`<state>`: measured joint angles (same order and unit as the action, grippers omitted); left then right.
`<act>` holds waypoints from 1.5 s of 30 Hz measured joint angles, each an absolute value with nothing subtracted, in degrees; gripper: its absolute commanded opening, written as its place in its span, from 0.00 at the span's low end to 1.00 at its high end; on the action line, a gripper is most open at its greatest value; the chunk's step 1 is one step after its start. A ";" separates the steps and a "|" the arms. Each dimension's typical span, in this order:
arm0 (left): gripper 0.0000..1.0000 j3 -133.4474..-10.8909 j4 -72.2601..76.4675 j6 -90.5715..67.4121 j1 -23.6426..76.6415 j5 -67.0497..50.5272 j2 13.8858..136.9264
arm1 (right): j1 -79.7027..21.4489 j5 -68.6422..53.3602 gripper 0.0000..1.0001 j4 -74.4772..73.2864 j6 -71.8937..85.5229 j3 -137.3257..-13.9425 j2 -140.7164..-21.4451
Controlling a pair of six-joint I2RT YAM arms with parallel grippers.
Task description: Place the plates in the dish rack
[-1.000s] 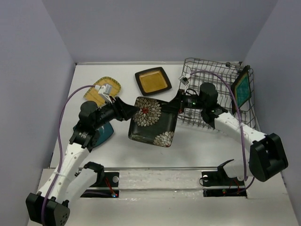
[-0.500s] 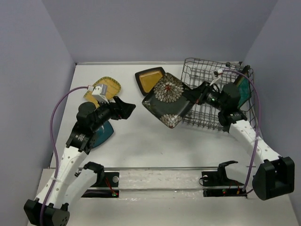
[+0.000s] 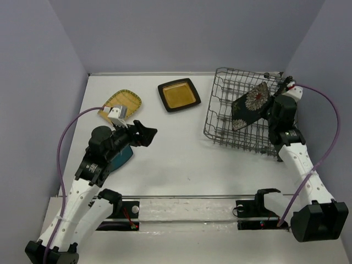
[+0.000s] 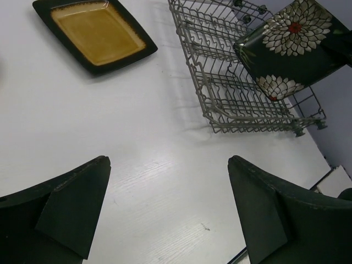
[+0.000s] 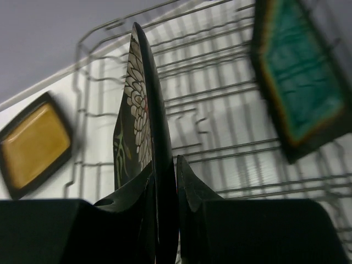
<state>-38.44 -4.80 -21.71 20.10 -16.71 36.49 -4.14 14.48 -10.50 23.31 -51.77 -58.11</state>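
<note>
One glossy squarish floral plate point(image 3: 250, 104) over grey wire rack point(image 3: 221, 125).

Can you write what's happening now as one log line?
left tool: open, empty | right tool: shut on floral plate | floral plate: tilted, at rack

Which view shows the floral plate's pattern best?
Left wrist: the floral plate faces that camera, with both flowers clear. Top external shows it small and tilted; right wrist sees mostly its edge, clamped in the right pincer.
</note>
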 measured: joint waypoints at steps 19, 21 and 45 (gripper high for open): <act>0.99 -38.44 -9.15 -18.76 33.74 -5.37 28.69 | 1.52 34.00 0.07 8.45 -6.17 -53.56 -75.20; 0.99 -38.44 -9.47 -18.65 34.30 -4.95 28.69 | 1.87 33.54 0.07 11.18 -9.15 -53.56 -75.90; 0.99 -38.44 -10.13 -18.44 35.57 -2.50 30.04 | 2.31 29.32 0.07 29.23 -18.31 -50.30 -84.40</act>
